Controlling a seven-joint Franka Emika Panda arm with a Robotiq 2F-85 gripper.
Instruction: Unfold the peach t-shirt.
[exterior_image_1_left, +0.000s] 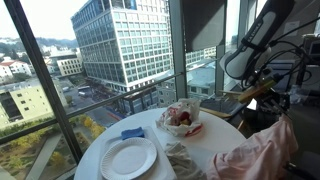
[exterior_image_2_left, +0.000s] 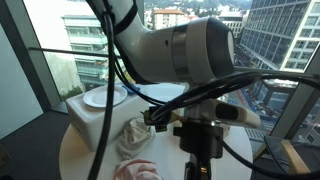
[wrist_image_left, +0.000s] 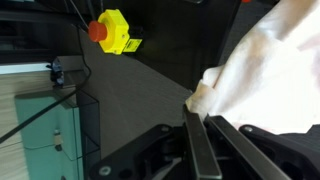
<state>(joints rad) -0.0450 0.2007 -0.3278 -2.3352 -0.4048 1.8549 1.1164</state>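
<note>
The peach t-shirt (exterior_image_1_left: 255, 155) lies bunched at the table's near right edge, with one part pulled up toward the arm at the right. Its edge also shows at the bottom of an exterior view (exterior_image_2_left: 135, 170). In the wrist view my gripper (wrist_image_left: 200, 112) is shut on a fold of the peach fabric (wrist_image_left: 265, 60), which spreads out past the fingertips. The robot arm (exterior_image_2_left: 185, 50) fills the middle of an exterior view and hides the jaws there.
The round white table (exterior_image_1_left: 100, 145) holds a white plate (exterior_image_1_left: 128, 158), a blue item (exterior_image_1_left: 133, 133), a plastic bag of red and white things (exterior_image_1_left: 182, 120) and a grey-white cloth (exterior_image_1_left: 185, 160). Glass windows stand close behind. A yellow box with a red button (wrist_image_left: 115, 32) lies at the edge of a black surface.
</note>
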